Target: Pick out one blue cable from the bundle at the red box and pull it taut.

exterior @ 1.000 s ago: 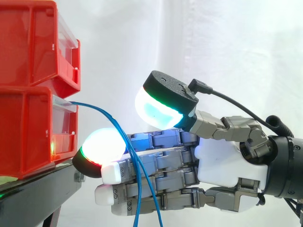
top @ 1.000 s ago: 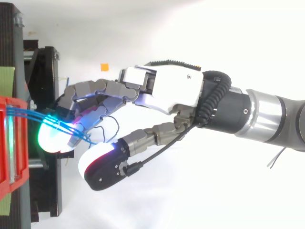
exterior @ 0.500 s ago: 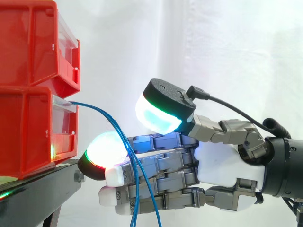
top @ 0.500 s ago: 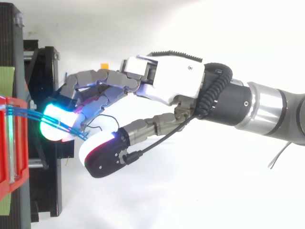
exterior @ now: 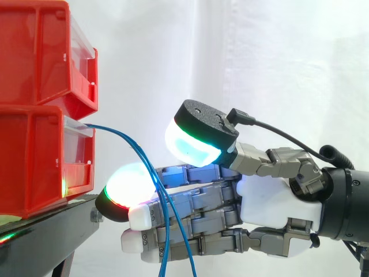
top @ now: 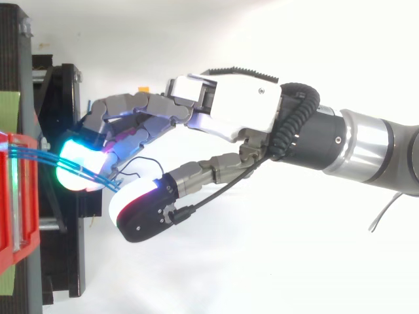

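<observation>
Several thin blue cables [exterior: 136, 151] leave the lower red box [exterior: 34, 156] at its clear front lip, arc out and hang down across my fingers. My hand [exterior: 277, 199] reaches in from the right with its fingers bent round toward the thumb's side. One glowing fingertip [exterior: 130, 183] lies just under the cables, close to the box front. The thumb [exterior: 196, 141] is raised well above the fingers and is apart from the cables. From above, the cables [top: 33, 156] run over that lit fingertip [top: 78, 169] and end near the thumb [top: 137, 212]. Nothing is pinched.
A second red bin [exterior: 40, 52] is stacked on the lower box. Both rest on a black stand [exterior: 46, 236] at the left. A white curtain hangs behind. A small orange mark [top: 142, 91] lies on the white floor beyond the fingers.
My hand has drifted a little away from the box, with the thumb slightly lower. The cables still drape over the fingertip.
</observation>
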